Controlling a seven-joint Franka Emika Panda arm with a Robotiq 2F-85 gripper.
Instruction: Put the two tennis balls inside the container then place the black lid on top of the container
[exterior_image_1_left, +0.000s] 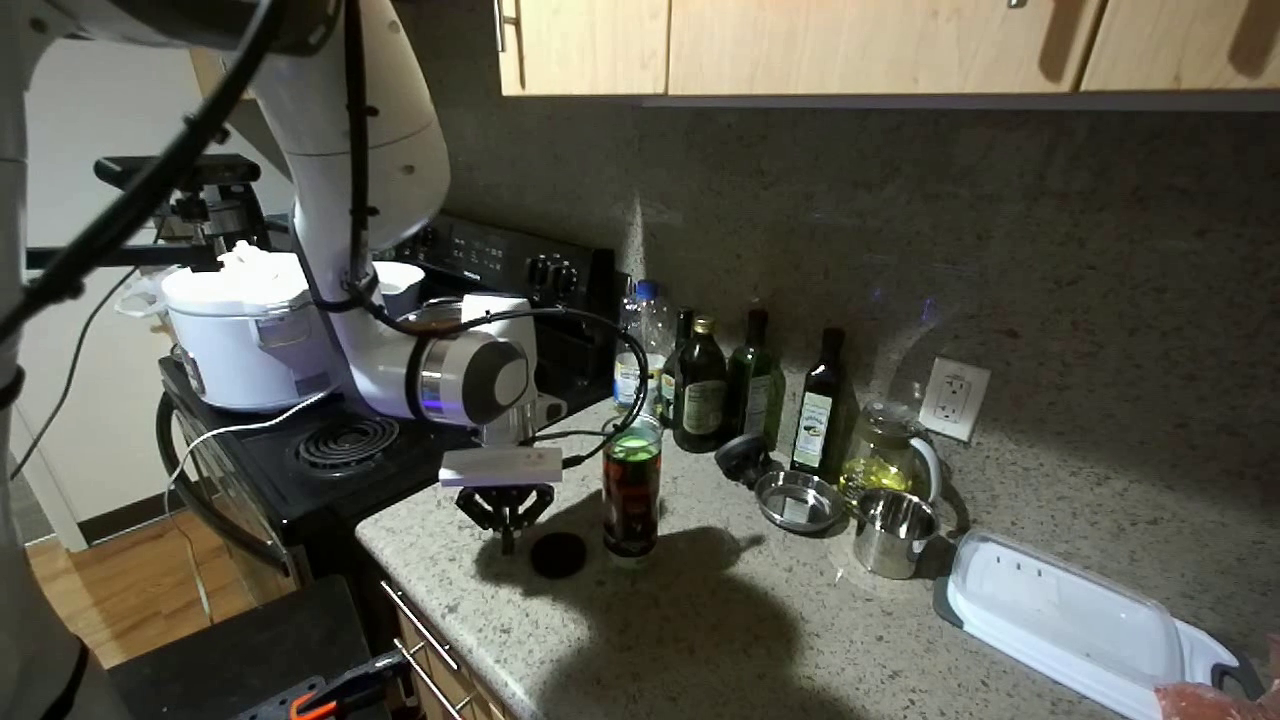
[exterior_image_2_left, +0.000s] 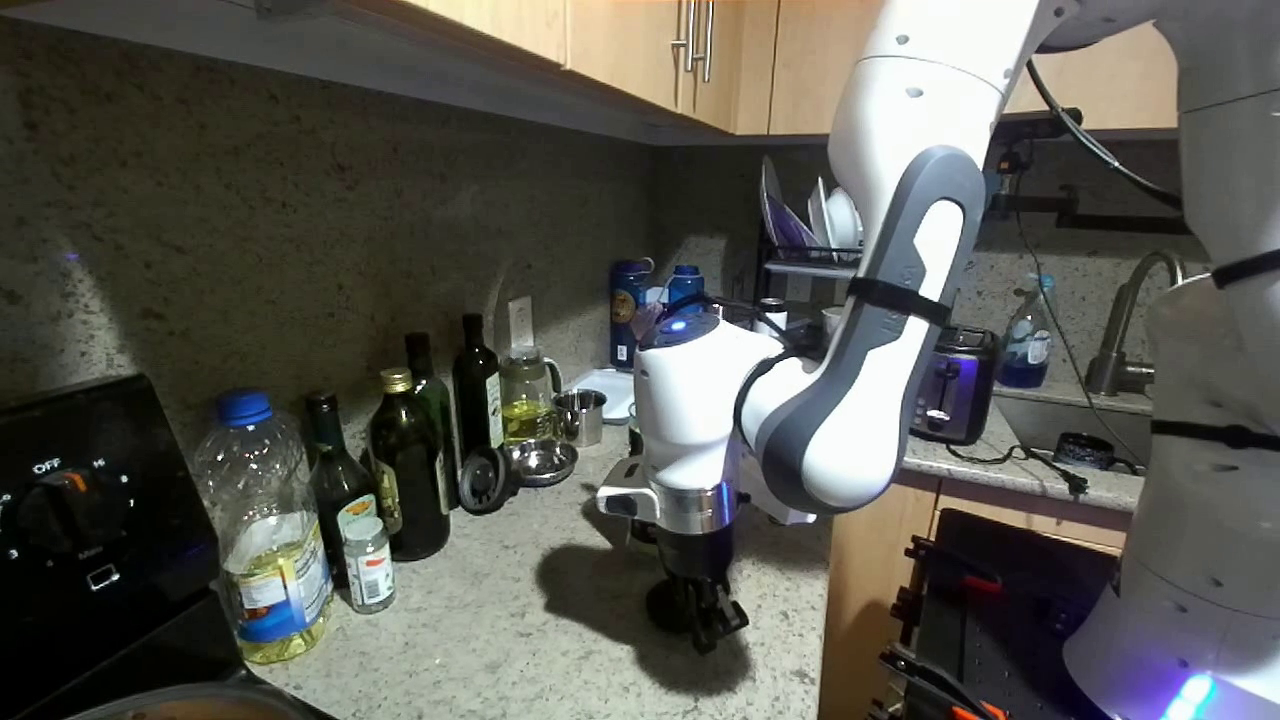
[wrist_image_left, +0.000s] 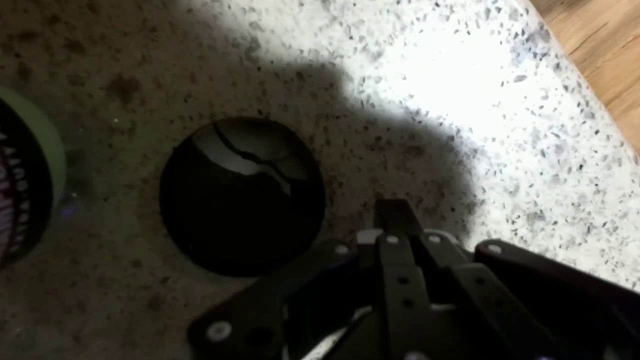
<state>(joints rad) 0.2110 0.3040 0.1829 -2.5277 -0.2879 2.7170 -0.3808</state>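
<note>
The stove dial (exterior_image_2_left: 72, 508) at left is marked "OFF" and "Hi"; the tube (exterior_image_1_left: 630, 510), a ball (exterior_image_1_left: 636, 448) inside, bears cropped lettering (wrist_image_left: 14, 195). The closed gripper (exterior_image_1_left: 508, 546) points down just beside the lid (exterior_image_1_left: 558, 556); bottles (exterior_image_1_left: 702, 392) line the far wall (exterior_image_1_left: 800, 220).

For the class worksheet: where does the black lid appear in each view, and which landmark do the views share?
In an exterior view: black lid, low, slightly left.
In an exterior view: black lid, low, just right of centre.
Wrist view: black lid, left of centre.
Shared landmark: the gripper, close by in every view.
</note>
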